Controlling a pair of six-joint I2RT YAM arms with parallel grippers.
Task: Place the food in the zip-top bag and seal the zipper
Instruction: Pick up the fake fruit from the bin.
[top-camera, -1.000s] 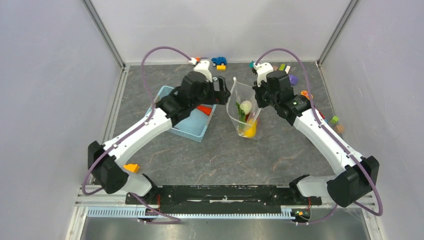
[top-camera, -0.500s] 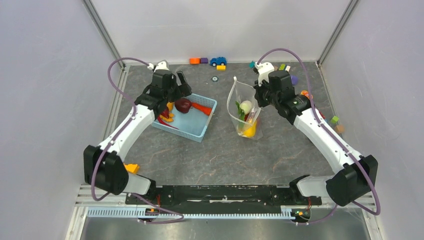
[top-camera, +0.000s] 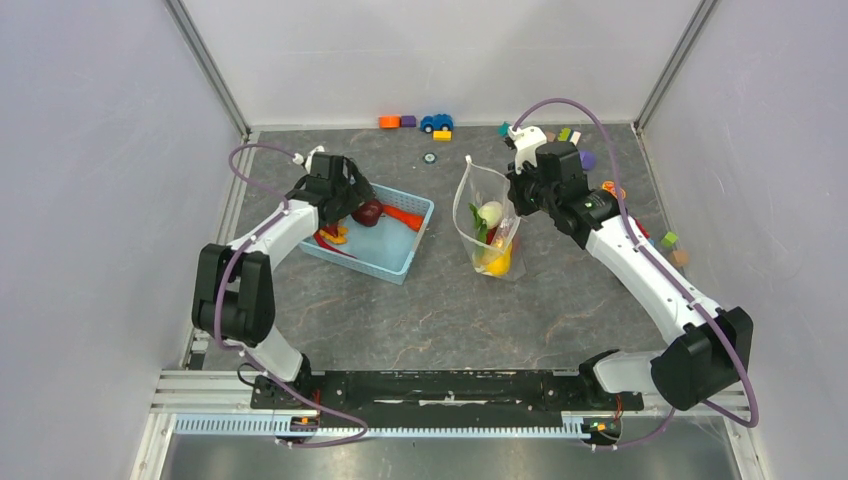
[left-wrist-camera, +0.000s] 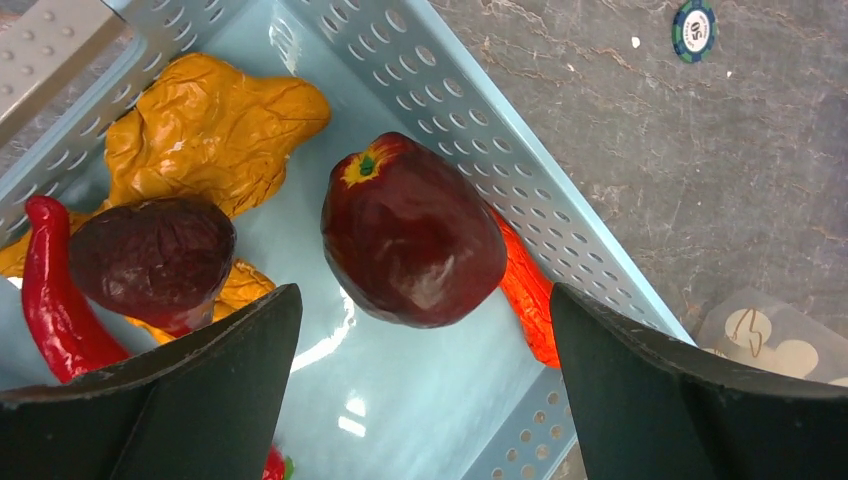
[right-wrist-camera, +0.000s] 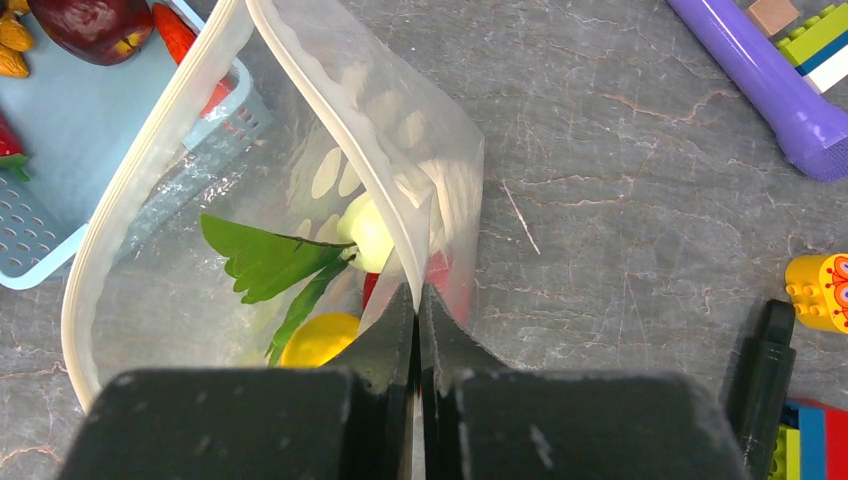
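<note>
Bench (top-camera: 450, 310): dark grey, marbled with pale veins, matt finish; a metal rail (top-camera: 430, 425) runs along its near edge.
Room: plain pale walls (top-camera: 90, 200) on three sides, with metal posts (top-camera: 205, 65) at the two far corners.
Zip-top bag (top-camera: 475, 195): right of centre on the bench, held upright; zipper (right-wrist-camera: 150, 150) unsealed, mouth gaping.
Bag contents: white radish (right-wrist-camera: 368, 232), green leaf (right-wrist-camera: 265, 262), yellow pepper (right-wrist-camera: 320, 338).
Right pincer (right-wrist-camera: 415, 300): clenched on the bag's rim.
Basket (top-camera: 395, 258): light blue, left of the bag.
Basket contents: dark red round fruit (left-wrist-camera: 412, 235), maroon piece (left-wrist-camera: 150, 260), orange carrot (left-wrist-camera: 525, 295), red chilli (left-wrist-camera: 55, 300), yellow lump (left-wrist-camera: 215, 130).
Left pincer (left-wrist-camera: 420, 300): released, fingers spread wide above the round fruit.
Strays: blue car (top-camera: 437, 122) and blocks (top-camera: 389, 122) by the far wall; purple cylinder (right-wrist-camera: 760, 70) right of the bag.
</note>
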